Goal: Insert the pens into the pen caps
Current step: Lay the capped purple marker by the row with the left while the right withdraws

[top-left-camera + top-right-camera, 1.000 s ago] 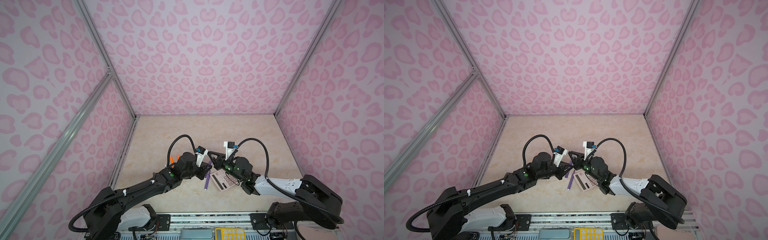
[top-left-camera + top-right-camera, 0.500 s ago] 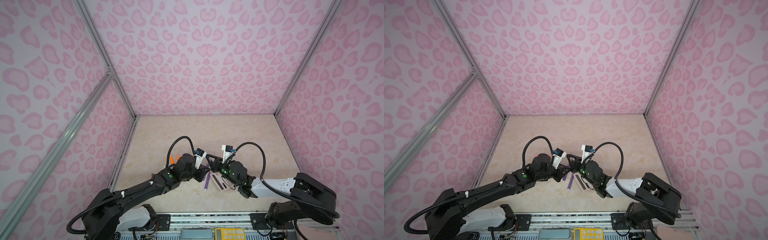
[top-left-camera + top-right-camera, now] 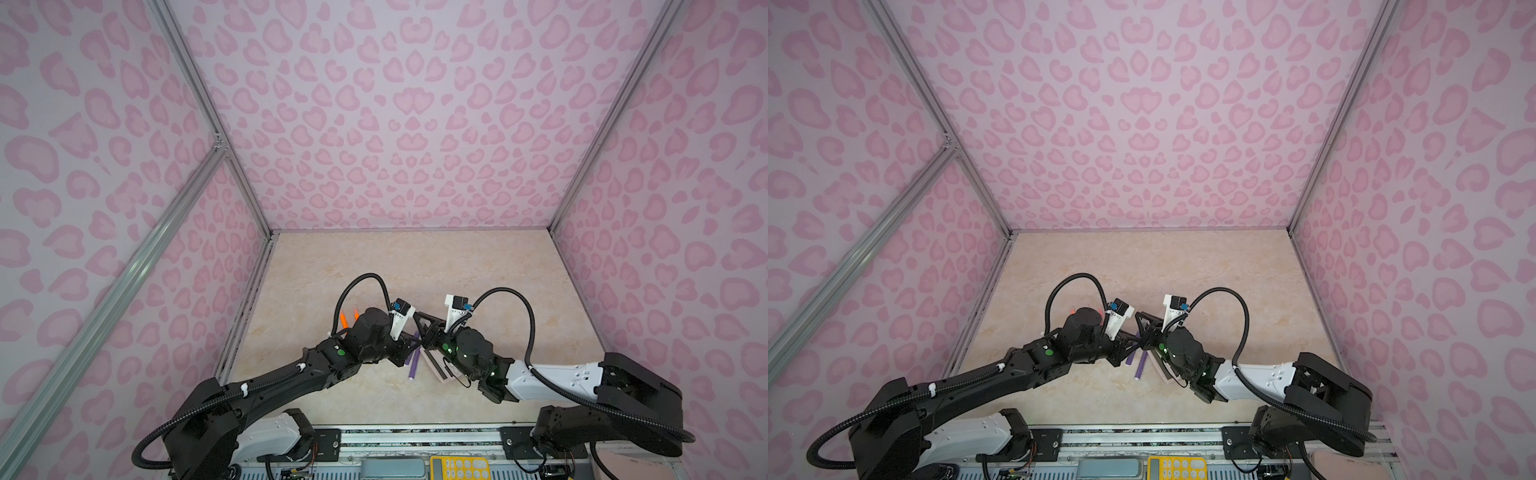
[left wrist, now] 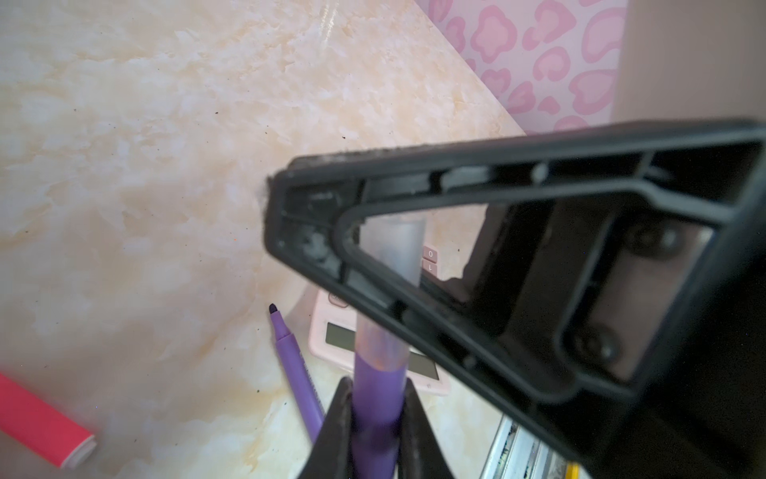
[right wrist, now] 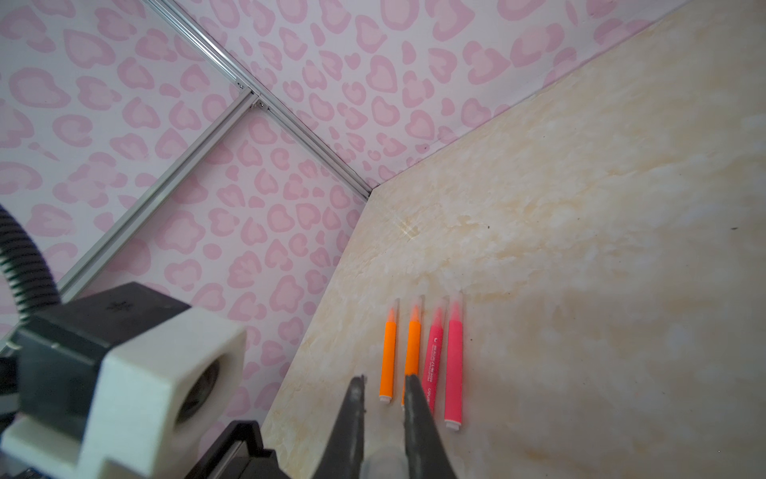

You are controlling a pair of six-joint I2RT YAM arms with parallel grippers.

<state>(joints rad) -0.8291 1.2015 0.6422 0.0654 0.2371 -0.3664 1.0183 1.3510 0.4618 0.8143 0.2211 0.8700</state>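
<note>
Pushing coaxially looks right: left hand (image 4: pixel 376 390) grips the purple pen (image 4: pixel 379 373) above the desk (image 4: pixel 124 166), right hand (image 5: pixel 384 379) pinches the clear cap (image 4: pixel 393 244) over its tip; press gently until seated.

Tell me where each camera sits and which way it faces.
Top views: high over the robot's base, looking down at the table; left arm and right arm show.
Left wrist: on the left arm, facing along the left gripper and its purple pen toward the pen cap.
Right wrist: on the right arm, facing past the right gripper to four capped pens.
Shared: the loose purple pen shows from the left wrist and in a top view.
</note>
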